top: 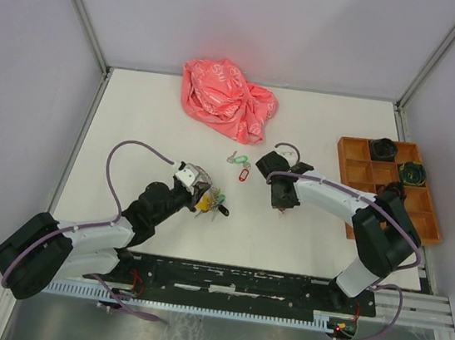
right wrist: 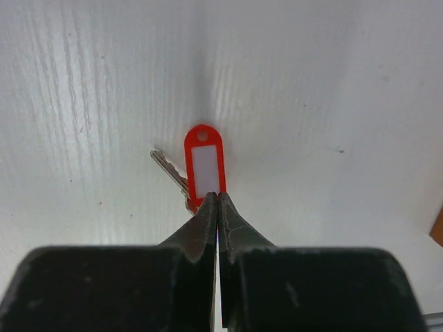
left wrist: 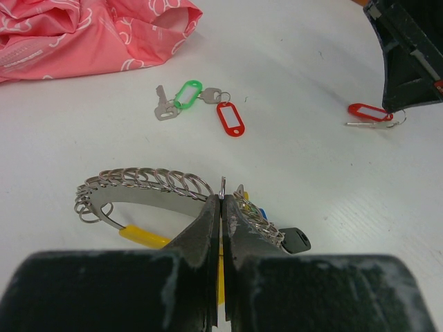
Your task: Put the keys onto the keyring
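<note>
Our left tool (left wrist: 220,202) is pressed together on the large silver wire keyring (left wrist: 142,181), whose yellow and blue tags are half hidden behind its fingers. Beyond it, on the white table (top: 150,118), lie a crumpled pink plastic bag (top: 228,90), a green-tagged silver key (left wrist: 185,95) and a red-tagged silver key (left wrist: 230,119). Further right, the right tool (right wrist: 218,199) is closed at the end of a second red-tagged key (right wrist: 205,160). That key's small ring is partly hidden, so we cannot tell whether it is gripped. An orange compartment tray (top: 355,153) stands far right.

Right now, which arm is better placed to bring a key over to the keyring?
Right. The right pincer is shut right at the end of a red-tagged key, though we cannot tell whether it grips it yet. The left pincer is shut on the keyring, best kept holding it steady. The loose keys lie beyond both.
</note>
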`<state>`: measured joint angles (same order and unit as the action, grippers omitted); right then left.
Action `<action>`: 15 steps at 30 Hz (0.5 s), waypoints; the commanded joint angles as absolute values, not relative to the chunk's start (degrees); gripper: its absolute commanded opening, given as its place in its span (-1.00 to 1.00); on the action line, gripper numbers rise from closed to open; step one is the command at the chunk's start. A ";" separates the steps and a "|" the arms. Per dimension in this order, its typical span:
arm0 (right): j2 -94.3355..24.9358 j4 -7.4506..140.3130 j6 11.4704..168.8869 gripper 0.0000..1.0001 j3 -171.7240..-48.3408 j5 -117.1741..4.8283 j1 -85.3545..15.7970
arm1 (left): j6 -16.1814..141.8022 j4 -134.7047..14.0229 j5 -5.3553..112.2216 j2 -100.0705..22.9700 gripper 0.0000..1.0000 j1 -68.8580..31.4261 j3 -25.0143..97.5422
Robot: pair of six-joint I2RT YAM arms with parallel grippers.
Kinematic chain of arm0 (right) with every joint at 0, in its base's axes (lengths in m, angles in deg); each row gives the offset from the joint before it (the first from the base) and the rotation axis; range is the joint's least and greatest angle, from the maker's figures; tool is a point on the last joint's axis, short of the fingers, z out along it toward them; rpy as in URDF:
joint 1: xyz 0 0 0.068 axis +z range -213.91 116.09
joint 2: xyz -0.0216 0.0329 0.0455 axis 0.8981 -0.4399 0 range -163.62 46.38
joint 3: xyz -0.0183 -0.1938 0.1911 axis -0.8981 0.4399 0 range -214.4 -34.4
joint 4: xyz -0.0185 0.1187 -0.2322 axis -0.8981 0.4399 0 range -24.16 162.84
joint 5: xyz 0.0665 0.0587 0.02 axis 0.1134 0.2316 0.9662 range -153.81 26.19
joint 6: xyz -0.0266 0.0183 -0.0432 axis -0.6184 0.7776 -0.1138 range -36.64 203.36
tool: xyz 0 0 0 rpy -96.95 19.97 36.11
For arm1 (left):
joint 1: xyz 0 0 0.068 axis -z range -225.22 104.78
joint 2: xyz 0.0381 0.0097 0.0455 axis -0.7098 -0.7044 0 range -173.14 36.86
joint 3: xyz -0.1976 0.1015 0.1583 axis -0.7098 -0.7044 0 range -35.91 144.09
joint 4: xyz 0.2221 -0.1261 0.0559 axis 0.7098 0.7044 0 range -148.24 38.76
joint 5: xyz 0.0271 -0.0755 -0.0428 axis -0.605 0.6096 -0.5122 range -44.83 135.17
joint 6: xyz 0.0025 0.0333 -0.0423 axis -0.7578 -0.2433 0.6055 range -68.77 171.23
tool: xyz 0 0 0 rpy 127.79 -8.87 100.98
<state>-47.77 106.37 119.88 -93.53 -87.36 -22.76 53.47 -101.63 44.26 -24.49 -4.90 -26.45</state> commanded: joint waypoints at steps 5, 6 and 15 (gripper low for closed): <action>-52.75 106.37 122.46 -0.84 -97.57 -80.14 -22.63 | 53.04 -104.41 44.73 -23.74 -0.95 -4.90 -23.51; -53.33 105.70 122.43 -0.80 -97.90 -79.54 -22.65 | 53.07 -104.32 44.73 -23.77 -0.95 -4.88 -23.44; -49.96 106.19 116.98 -0.16 -99.97 -78.89 -22.77 | 53.11 -103.79 45.06 -23.91 -0.95 -4.87 -23.00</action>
